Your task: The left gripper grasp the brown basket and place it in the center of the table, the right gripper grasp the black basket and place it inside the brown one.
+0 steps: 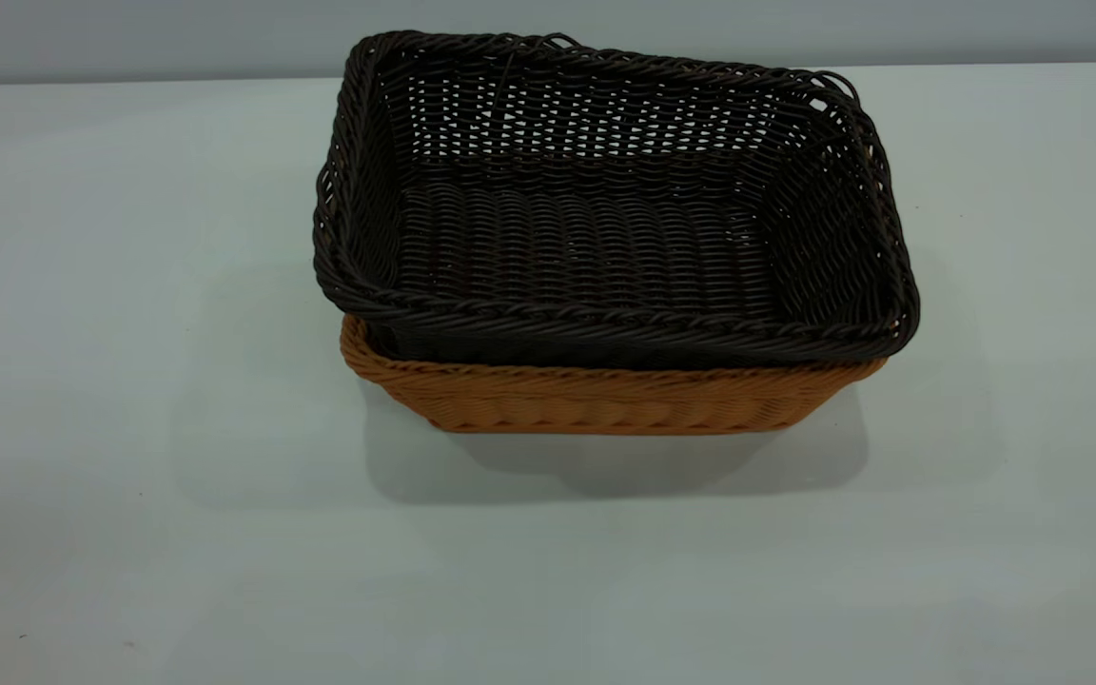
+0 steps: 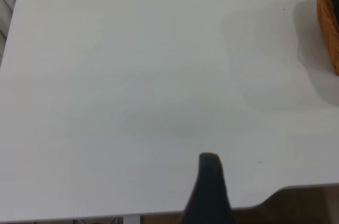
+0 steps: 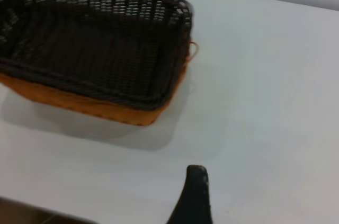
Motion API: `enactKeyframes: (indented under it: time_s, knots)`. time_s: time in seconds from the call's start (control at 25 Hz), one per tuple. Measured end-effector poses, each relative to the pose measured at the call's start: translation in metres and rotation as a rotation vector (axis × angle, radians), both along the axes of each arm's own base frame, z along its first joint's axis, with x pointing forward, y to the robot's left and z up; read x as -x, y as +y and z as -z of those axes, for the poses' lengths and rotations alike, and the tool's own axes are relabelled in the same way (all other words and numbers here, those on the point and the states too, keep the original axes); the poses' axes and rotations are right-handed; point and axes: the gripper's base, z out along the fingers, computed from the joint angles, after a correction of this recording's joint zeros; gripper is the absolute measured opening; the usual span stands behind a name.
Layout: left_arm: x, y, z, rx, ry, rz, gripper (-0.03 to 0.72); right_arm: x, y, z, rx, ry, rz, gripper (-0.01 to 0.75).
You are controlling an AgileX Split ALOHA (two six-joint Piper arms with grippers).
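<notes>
In the exterior view, the black basket (image 1: 605,205) is seen sitting inside the brown basket (image 1: 605,400), near the middle of the desk (image 1: 110,381). The black one is not fully sunk; its rim stands above the brown rim and overhangs it at the near side and at both ends. It is a little tilted, with the far side higher. Only the near wall of the brown basket is shown below it. No arm is seen in this view.

In the left wrist view, one dark finger of the left hand (image 2: 209,189) is seen over the bare desk (image 2: 132,75), well apart from the brown basket (image 2: 328,17). Whether this hand is released or clenched cannot be told.

In the right wrist view, one dark finger of the right hand (image 3: 195,195) is seen above the desk (image 3: 265,102), near the stacked baskets but not touching them. The black basket (image 3: 95,49) lies in the brown basket (image 3: 79,102). The state of this hand cannot be told either.
</notes>
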Motion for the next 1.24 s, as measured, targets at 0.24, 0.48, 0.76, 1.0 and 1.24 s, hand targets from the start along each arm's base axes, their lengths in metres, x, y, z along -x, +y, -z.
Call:
enactKeyframes:
  time_s: [0.24, 0.48, 0.76, 1.0, 1.24]
  knots:
    - [0.0, 0.0, 0.0, 0.0, 0.0, 0.0, 0.545, -0.002, -0.004, 0.001, 0.01, 0.006, 0.14, 0.594]
    - [0.0, 0.0, 0.0, 0.0, 0.0, 0.0, 0.545, -0.003, -0.012, 0.002, -0.017, 0.02, 0.299, 0.594]
    - [0.0, 0.0, 0.0, 0.0, 0.0, 0.0, 0.545, -0.002, -0.016, 0.002, -0.036, 0.021, 0.371, 0.594]
    - [0.0, 0.0, 0.0, 0.0, 0.0, 0.0, 0.545, -0.002, -0.016, 0.002, -0.036, 0.02, 0.371, 0.593]
    - [0.0, 0.0, 0.0, 0.0, 0.0, 0.0, 0.545, -0.002, -0.016, 0.002, -0.036, 0.02, 0.372, 0.593]
